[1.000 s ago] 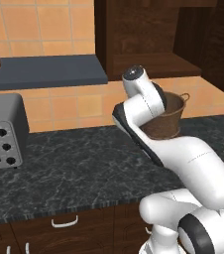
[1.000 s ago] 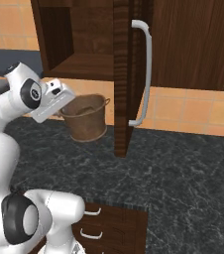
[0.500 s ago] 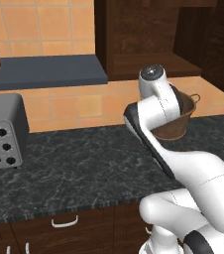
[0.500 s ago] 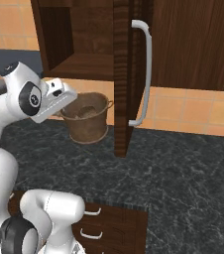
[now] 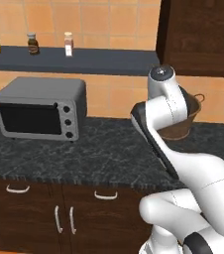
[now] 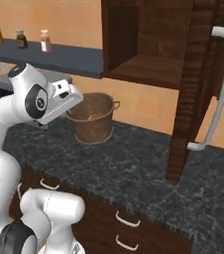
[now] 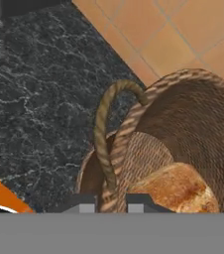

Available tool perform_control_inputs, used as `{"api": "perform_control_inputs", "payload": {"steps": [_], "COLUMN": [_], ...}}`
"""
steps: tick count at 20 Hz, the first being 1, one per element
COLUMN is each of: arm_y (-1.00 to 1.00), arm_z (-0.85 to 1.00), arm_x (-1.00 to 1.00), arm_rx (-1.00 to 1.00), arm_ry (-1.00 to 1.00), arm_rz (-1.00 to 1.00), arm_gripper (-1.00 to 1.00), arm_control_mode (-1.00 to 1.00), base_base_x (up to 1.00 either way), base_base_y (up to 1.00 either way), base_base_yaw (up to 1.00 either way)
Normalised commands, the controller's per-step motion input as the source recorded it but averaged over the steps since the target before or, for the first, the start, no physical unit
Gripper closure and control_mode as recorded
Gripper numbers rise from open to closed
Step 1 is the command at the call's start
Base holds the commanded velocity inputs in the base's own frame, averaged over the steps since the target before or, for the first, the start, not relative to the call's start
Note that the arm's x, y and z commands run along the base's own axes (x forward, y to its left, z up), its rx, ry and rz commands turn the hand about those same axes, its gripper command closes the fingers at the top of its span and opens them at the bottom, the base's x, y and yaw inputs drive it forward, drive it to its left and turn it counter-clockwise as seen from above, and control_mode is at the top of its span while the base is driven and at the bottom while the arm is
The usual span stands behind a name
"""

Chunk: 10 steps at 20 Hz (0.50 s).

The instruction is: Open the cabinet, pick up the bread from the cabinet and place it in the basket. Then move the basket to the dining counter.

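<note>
1. Basket hangs from the gripper just over the dark speckled counter, just below the open cabinet. Door swung wide, shelf inside looks bare. Bread lies inside the basket, seen in hand view.
2. Change vs a sec ago: both base views show more to the left now, toaster oven and wall shelf w/ jars in frame, so base has driven/turned. That's camera shift, with the basket moving along. Basket seems further left rel. to cabinet.
3. Meaning (my read): open, pick and drop steps done; carry to dining counter under way, basket lifted.
4. Gripper: jaws nearly shut, pinched on basket rim at the foot of the handle loop, one fingertip each side of the weave. In right base view the hand sits at the near rim.
</note>
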Motion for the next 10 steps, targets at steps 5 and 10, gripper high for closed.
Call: {"api": "perform_control_inputs", "payload": {"steps": [5, 10], "arm_y": [0.0, 0.0], "arm_z": [0.0, 0.0], "arm_x": [0.0, 0.0], "arm_rx": [0.0, 0.0], "arm_ry": [0.0, 0.0], "arm_rz": [0.0, 0.0], "arm_gripper": [1.0, 1.0], "arm_control_mode": [1.0, 1.0], "base_base_x": [0.0, 0.0], "base_base_y": [0.54, 0.54], "base_base_yaw": [0.77, 0.83]}}
